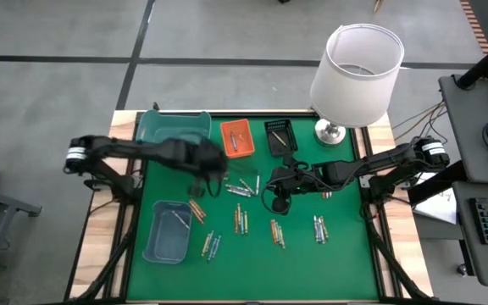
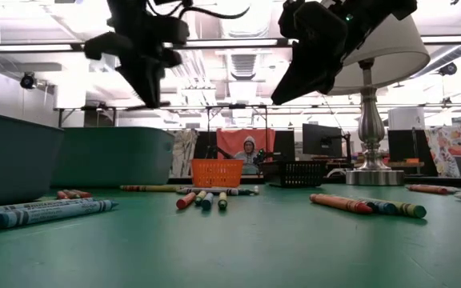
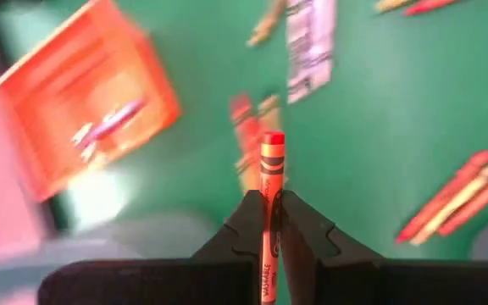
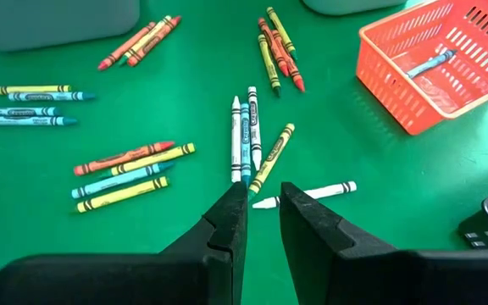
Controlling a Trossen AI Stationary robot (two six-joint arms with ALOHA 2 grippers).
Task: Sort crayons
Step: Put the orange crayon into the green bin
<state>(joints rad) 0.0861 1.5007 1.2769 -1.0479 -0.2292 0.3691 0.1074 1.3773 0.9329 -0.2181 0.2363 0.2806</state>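
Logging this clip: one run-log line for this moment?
left gripper: shut on red crayon, aloft | right gripper: open above white crayon | orange basket: one crayon

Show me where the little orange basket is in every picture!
High view: the orange basket sits near the table's far edge, between the teal bin and the black basket.
Low view: it is small, at the middle, left of the black basket.
Left wrist view: blurred, at upper left.
Right wrist view: at upper right.
Shared landmark: one pale crayon lies inside it.
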